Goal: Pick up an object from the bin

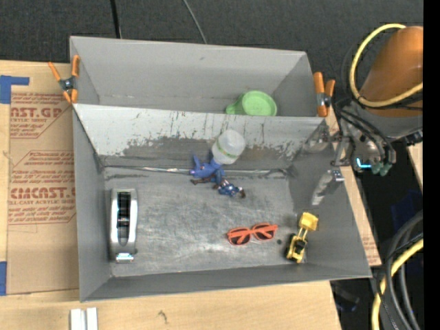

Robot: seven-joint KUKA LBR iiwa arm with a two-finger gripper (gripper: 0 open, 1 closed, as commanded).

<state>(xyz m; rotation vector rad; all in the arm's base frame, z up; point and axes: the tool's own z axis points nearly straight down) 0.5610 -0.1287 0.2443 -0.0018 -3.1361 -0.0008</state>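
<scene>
the grey bin sits on a pale wooden surface, with dark carpet behind it. the pincer hangs over the bin's right wall; released or clenched, i cannot tell. nearest it, on the bin floor's right front, lie a yellow digger and orange sunglasses.

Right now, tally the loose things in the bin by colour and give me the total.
Green: 1, round lid, back compartment
White: 1, small cup-like container
Blue: 1, toy figure
Orange-red: 1, sunglasses
Yellow: 1, toy digger
Silver: 1, oblong thing with a dark window
Total: 6
</scene>
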